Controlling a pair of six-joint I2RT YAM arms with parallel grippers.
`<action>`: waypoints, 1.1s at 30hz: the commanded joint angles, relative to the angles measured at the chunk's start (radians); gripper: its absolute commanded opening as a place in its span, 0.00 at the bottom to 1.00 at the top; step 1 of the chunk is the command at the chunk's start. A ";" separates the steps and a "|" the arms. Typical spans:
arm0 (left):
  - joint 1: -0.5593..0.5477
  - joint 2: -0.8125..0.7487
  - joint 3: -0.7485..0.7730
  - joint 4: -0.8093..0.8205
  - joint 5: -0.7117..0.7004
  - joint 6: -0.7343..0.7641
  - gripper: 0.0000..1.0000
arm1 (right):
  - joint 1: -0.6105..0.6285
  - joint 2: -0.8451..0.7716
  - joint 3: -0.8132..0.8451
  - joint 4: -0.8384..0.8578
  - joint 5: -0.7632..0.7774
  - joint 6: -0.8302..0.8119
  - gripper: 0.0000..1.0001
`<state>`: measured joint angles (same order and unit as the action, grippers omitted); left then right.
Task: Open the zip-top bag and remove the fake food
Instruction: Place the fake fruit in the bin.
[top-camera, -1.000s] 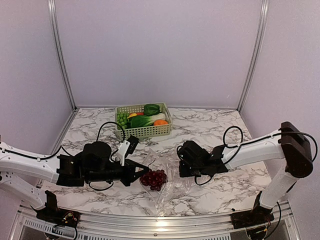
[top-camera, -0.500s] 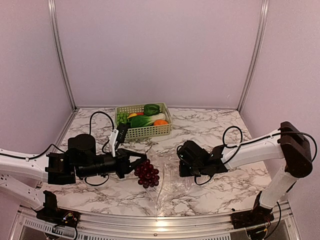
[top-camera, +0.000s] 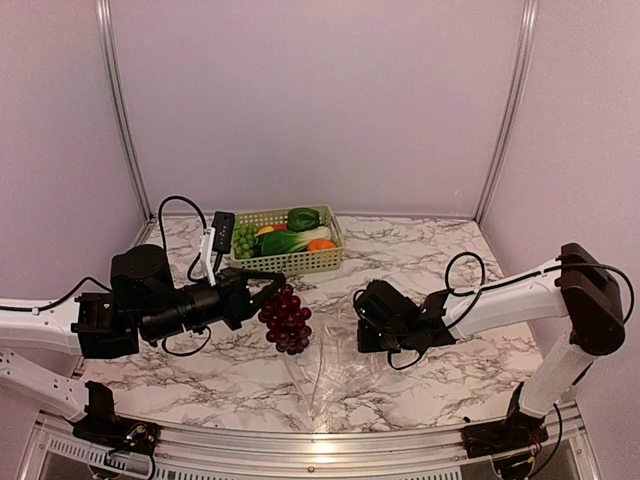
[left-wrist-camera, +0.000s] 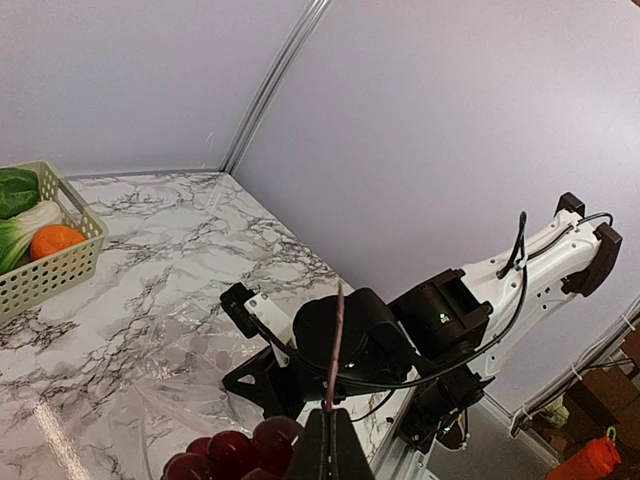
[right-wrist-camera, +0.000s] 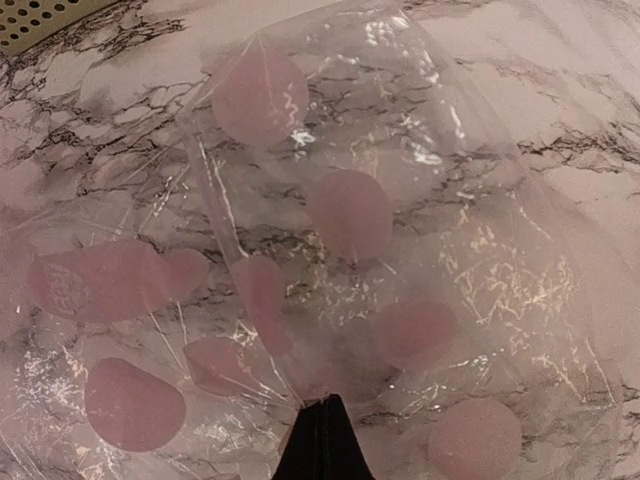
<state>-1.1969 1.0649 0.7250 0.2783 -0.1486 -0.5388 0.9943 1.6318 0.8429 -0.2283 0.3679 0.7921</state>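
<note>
L claw (top-camera: 262, 288) pinched tight on thin stem of purple grape bunch (top-camera: 286, 320), w/ glossy round beads hanging above veined marble table (top-camera: 440, 250). R claw (right-wrist-camera: 322, 425) clamped on crinkly clear zip-top bag (top-camera: 325, 365), limp on table. Other fake food (top-camera: 290, 240) in pale green lattice basket (top-camera: 290, 264).

We're looking at a white marble-patterned table (top-camera: 430, 250), grey veins running all over it. At its far side, close to the pale lilac back wall (top-camera: 320, 100), we've got a pale green lattice basket (top-camera: 292, 263) sitting upright. A metal post (top-camera: 120, 110) climbs each rear corner. Off the table's edge, the left wrist view catches an orange bottle-like object (left-wrist-camera: 587, 460), too small to identify.
</note>
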 joint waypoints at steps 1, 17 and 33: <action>0.002 -0.042 0.054 -0.004 -0.025 -0.007 0.00 | -0.005 0.007 0.025 0.020 -0.003 0.012 0.00; 0.036 -0.095 0.176 -0.046 -0.127 0.049 0.00 | -0.005 -0.045 -0.008 0.106 -0.006 -0.019 0.00; 0.299 0.147 0.420 -0.108 0.012 0.031 0.00 | -0.005 -0.145 -0.030 0.138 -0.042 -0.060 0.35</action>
<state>-0.9485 1.1446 1.0748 0.1795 -0.2108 -0.5091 0.9943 1.5410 0.8200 -0.1081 0.3374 0.7475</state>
